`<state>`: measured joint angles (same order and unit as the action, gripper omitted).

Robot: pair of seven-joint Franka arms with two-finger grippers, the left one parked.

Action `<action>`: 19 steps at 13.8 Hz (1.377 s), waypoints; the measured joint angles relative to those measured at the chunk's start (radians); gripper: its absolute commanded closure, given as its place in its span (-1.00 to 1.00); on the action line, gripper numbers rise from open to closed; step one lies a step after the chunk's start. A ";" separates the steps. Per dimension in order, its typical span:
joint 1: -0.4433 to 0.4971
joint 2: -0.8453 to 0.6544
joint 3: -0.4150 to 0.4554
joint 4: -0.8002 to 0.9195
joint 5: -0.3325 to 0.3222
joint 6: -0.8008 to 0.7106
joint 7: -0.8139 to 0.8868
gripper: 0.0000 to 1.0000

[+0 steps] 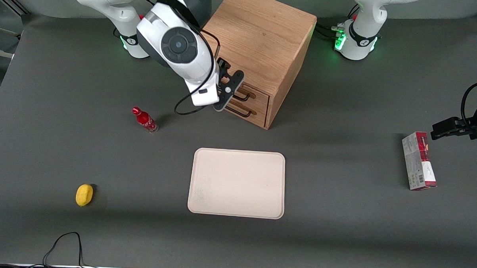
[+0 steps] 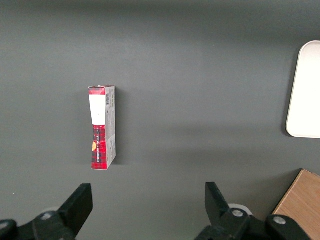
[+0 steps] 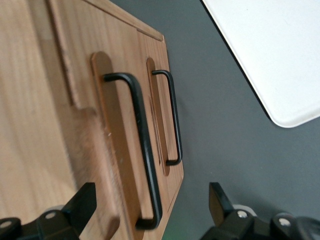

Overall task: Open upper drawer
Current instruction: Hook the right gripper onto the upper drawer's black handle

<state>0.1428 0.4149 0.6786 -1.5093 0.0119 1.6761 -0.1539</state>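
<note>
The tool [image 1: 229,90] is held open in front of the boxy light oak cabinet [image 1: 261,35], its two black fingers [image 3: 80,205] spread wide and nothing gripped. The upper drawer [image 1: 252,95], closed, is seen at the cabinet front, above the matching bottom drawer [image 1: 245,111]. Its thin black wire bar handle [image 3: 142,150] is smooth and round; it could be missed or could slip, or the lower handle [image 3: 172,117], just beside, could be taken by mistake.
</note>
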 measured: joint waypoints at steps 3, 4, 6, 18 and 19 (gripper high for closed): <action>0.000 0.013 0.000 -0.023 -0.021 0.035 -0.029 -1.00; 0.001 0.014 0.001 -0.027 -0.032 0.036 -0.034 -1.00; 0.000 0.018 0.001 -0.035 -0.051 0.043 -0.038 -1.00; 0.003 0.071 -0.006 -0.043 -0.164 0.097 -0.137 -1.00; 0.000 0.071 -0.015 -0.030 -0.165 0.097 -0.163 -1.00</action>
<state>0.1428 0.4858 0.6640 -1.5396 -0.1532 1.7727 -0.3169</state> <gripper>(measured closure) 0.000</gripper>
